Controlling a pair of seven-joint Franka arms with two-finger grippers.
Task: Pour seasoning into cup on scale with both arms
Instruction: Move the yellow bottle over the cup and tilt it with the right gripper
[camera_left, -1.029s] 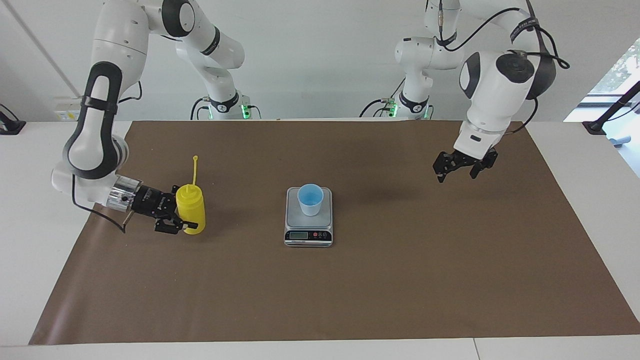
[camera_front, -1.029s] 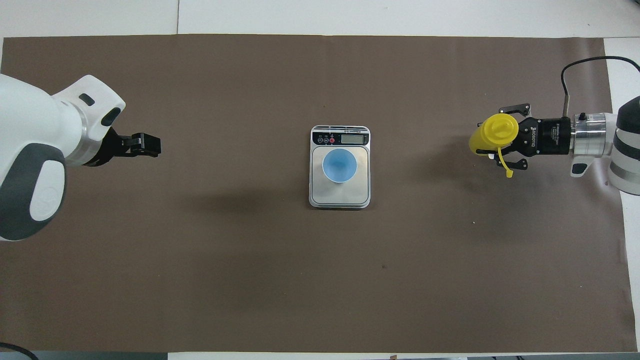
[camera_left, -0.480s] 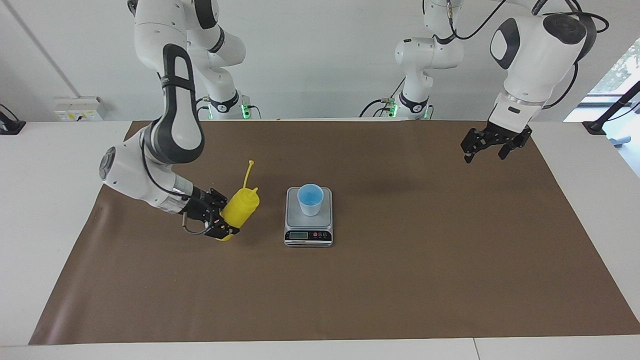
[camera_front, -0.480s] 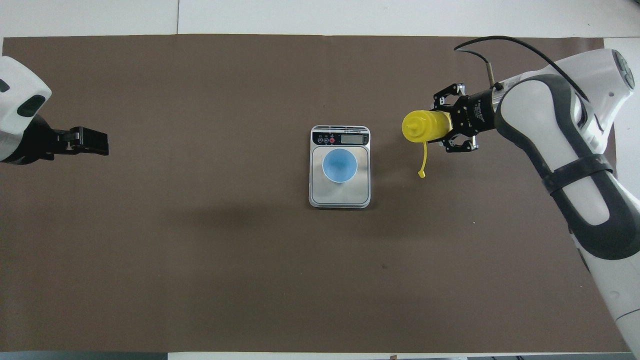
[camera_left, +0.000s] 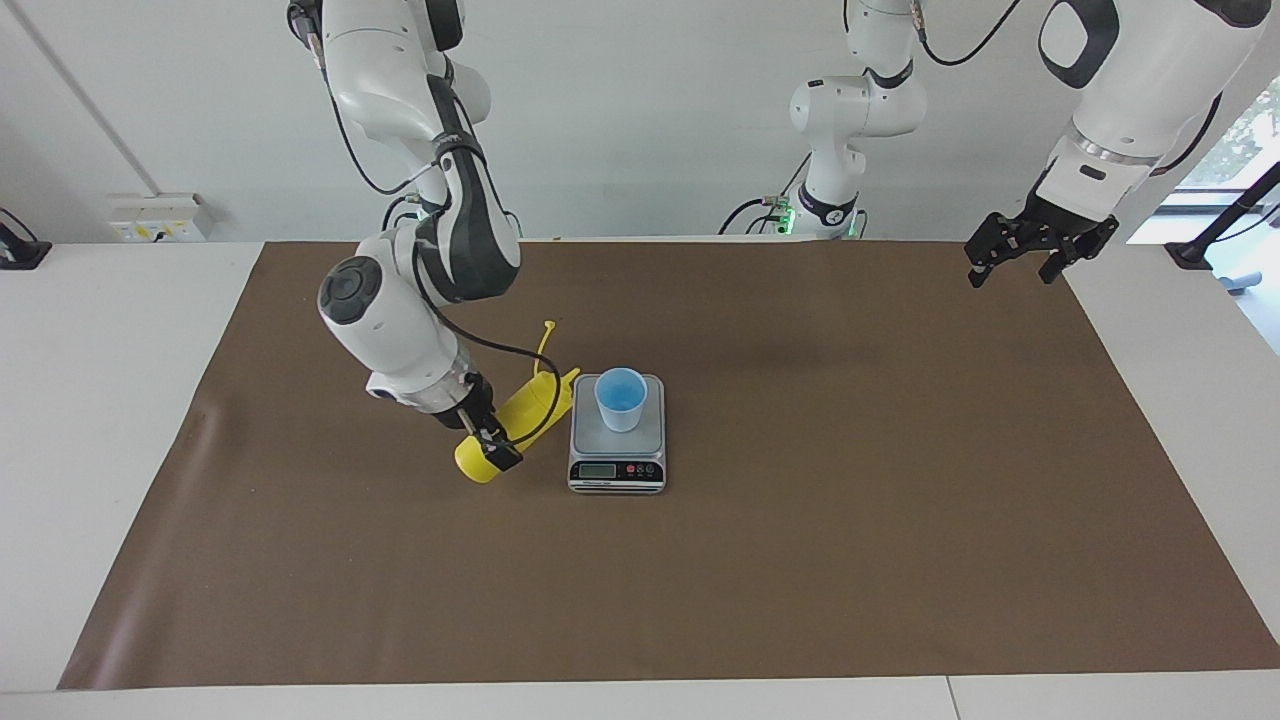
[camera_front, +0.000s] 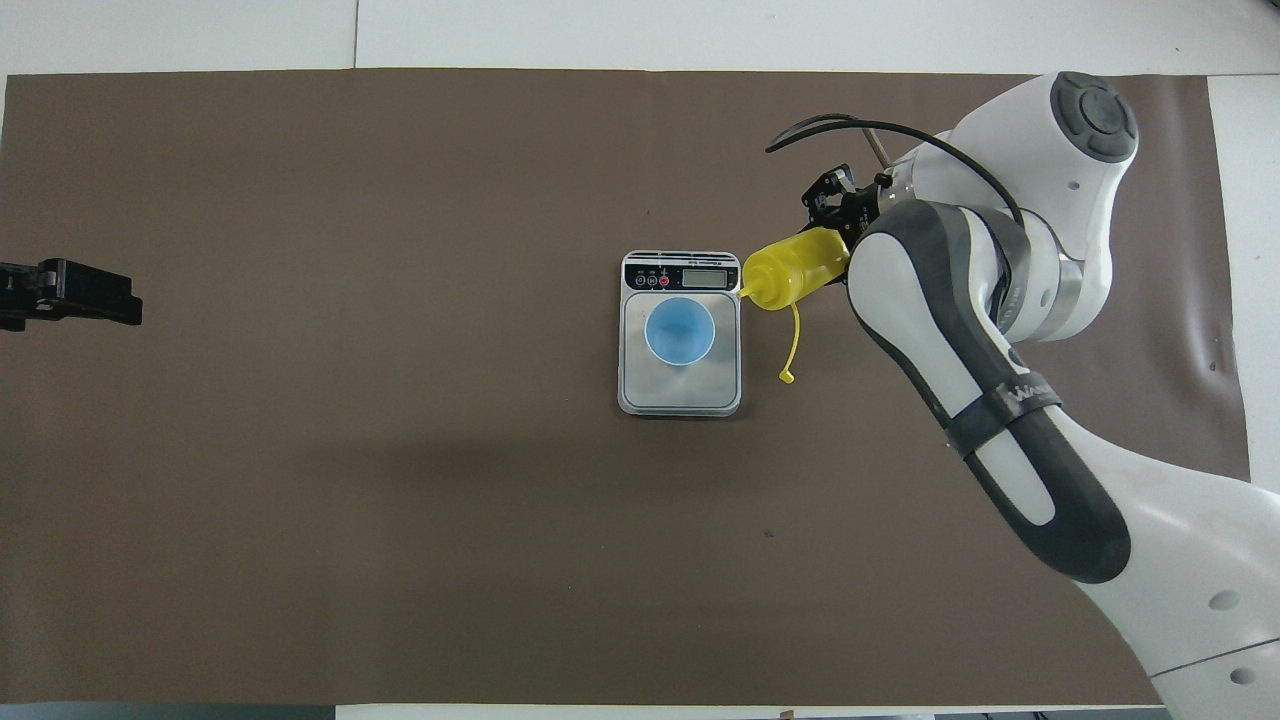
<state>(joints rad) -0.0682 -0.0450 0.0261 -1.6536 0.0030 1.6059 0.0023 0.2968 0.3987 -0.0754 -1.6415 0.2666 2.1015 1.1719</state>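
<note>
Right gripper (camera_left: 487, 447): clamped on the yellow seasoning bottle (camera_left: 520, 420) near its base, holding it up off the brown mat (camera_left: 800, 560), just beside the scale on the right arm's end of the table.
Seasoning bottle: tilted steeply, base low, cone nozzle (camera_front: 747, 291) aimed toward the scale; in the overhead view the nozzle sits at about 2 o'clock from the cup, right at the scale's edge. Whether the tip actually touches the scale I cannot tell from here.
Cap strap (camera_front: 793, 345): hangs loose from the bottle's neck, its small cap dangling free over the mat.
Scale (camera_left: 578, 428): flat on the mat at mid-table, black display strip (camera_left: 616, 471) on the edge away from the robots.
Cup (camera_left: 620, 399): light blue, upright on the scale's silver plate, roughly centred, apart from the nozzle.
Left gripper (camera_left: 1030, 255): fingers spread wide with nothing in them, raised over the mat at the left arm's end, well apart from the scale; in the facing view, at about 2 o'clock from the cup.
Left arm: waits there.
</note>
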